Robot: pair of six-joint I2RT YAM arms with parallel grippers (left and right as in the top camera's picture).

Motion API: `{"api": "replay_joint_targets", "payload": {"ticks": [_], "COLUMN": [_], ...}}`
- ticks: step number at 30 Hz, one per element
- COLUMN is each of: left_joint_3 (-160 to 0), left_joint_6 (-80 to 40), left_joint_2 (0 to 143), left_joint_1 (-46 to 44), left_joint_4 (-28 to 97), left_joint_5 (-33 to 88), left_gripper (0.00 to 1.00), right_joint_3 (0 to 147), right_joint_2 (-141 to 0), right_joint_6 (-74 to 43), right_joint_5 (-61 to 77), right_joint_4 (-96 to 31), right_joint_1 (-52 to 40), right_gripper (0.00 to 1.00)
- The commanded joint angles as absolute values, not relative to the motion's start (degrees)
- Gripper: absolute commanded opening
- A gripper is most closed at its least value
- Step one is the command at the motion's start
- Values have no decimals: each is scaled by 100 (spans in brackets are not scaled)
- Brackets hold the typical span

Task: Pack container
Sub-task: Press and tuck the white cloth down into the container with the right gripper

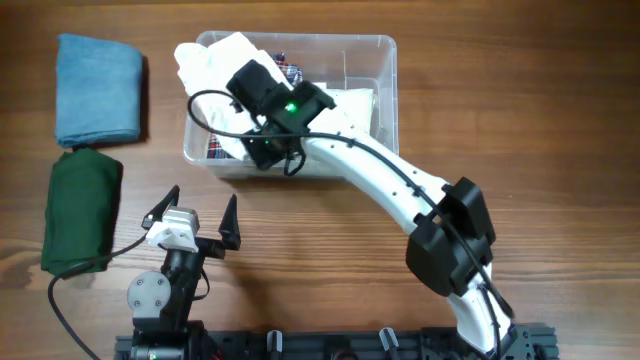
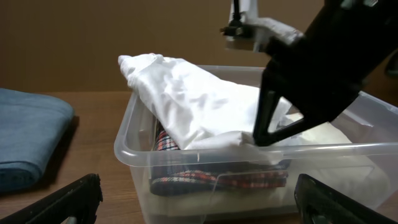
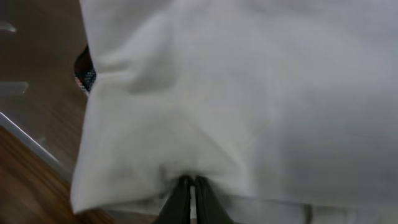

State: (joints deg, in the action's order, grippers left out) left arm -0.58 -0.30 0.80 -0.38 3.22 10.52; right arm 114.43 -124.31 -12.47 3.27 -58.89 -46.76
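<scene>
A folded blue cloth [image 1: 98, 88] lies at the far left of the wooden table [image 1: 330, 255]. Just on its near side, touching it or nearly so, a folded dark green cloth [image 1: 80, 210] stretches toward the near edge. To the right of the blue cloth, at the far middle, a rumpled white cloth [image 2: 186, 99] lies draped over a red, white and dark plaid fabric [image 2: 217, 179]. The plaid shows beneath the white cloth's near edge.

The clear rectangular container [image 1: 387, 70], with rounded corners and a rolled rim, stands upright, open-topped and partly filled.
</scene>
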Motion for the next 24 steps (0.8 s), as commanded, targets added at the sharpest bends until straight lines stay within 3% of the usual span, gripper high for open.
{"api": "replay_joint_targets", "payload": {"ticks": [1, 12, 24], "left_joint_3": [-32, -32, -32], "left_joint_6": [-43, -43, -43], "left_joint_2": [38, 38, 38], "left_joint_1": [-64, -64, -64], "left_joint_4": [344, 346, 344], "left_joint_5": [1020, 1020, 1020], "left_gripper": [100, 100, 100], "right_joint_3": [11386, 11404, 11463], "right_joint_2": [-12722, -12805, -12805], "right_joint_6": [-1175, -899, -582], "right_joint_5": [471, 1603, 1079], "right_joint_4": [-5704, -4668, -4158], "right_joint_1": [-4775, -4825, -4967], "right_gripper": [4, 4, 4]}}
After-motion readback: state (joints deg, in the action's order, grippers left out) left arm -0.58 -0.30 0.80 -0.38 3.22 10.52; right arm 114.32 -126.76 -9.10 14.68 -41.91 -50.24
